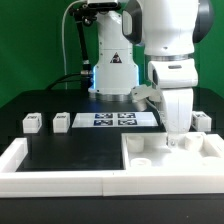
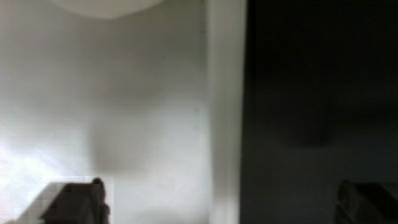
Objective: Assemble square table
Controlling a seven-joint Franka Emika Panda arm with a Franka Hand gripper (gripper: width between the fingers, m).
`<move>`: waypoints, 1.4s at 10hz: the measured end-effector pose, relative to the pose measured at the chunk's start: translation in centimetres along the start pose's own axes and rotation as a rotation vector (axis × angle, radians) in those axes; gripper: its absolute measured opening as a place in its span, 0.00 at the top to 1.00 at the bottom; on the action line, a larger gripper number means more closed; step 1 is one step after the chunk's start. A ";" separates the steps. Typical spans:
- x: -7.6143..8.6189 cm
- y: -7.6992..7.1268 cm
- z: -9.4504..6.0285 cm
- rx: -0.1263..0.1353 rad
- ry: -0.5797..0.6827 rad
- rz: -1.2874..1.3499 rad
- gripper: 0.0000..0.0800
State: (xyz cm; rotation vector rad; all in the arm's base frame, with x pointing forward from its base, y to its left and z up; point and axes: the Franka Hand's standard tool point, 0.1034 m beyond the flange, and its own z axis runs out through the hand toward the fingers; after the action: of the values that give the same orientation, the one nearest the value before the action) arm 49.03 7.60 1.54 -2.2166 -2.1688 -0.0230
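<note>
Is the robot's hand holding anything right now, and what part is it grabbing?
Nothing is held. The gripper is open, and its two fingers are spread wide with nothing between them, over the edge of the white tabletop.

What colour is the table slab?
The slab is plain white; the exterior view shows it best.

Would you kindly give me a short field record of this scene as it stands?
tabletop: large white plastic square slab with round corner sockets, lying flat, exterior view's right
gripper: open, nothing between its fingers, over the slab
legs: two small white tagged leg blocks, loose, exterior view's left
marker board: thin flat white board, beyond the slab
</note>
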 end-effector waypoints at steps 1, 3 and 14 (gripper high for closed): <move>0.0 0.0 -0.1 -0.002 0.000 0.014 0.19; 0.1 -0.9 -2.1 -0.037 0.000 0.157 0.19; 3.5 -2.9 -4.8 -0.092 0.042 0.737 0.19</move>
State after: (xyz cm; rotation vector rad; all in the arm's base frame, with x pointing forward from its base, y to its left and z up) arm 46.30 10.98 6.54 -2.8781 -1.2328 -0.1442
